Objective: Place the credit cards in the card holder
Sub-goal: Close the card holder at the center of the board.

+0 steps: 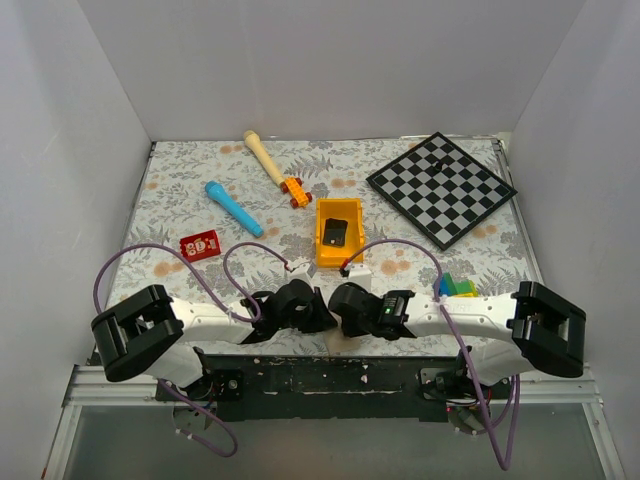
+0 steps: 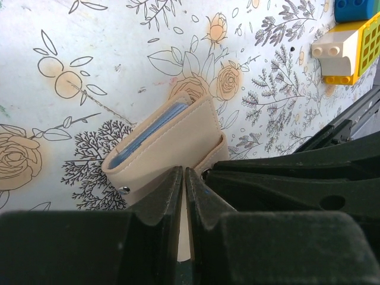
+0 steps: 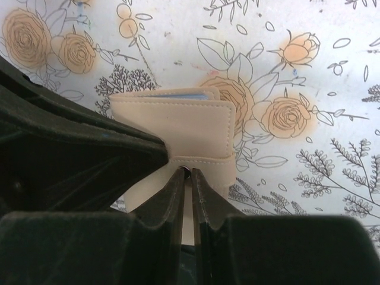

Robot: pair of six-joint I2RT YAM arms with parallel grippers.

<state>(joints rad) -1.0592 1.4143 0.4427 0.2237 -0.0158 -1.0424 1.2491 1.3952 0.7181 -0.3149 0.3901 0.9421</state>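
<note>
High overview, two close wrist views.
Looking down from behind over the table (image 1: 180, 195); both wrists tight on the same holder (image 2: 169, 142).

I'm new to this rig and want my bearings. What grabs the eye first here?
At the near middle, the left gripper and the right gripper each pinch the tan folding card holder, its blue lining showing. A red box lies at the left, and a black-and-white checkerboard at the far right.
</note>
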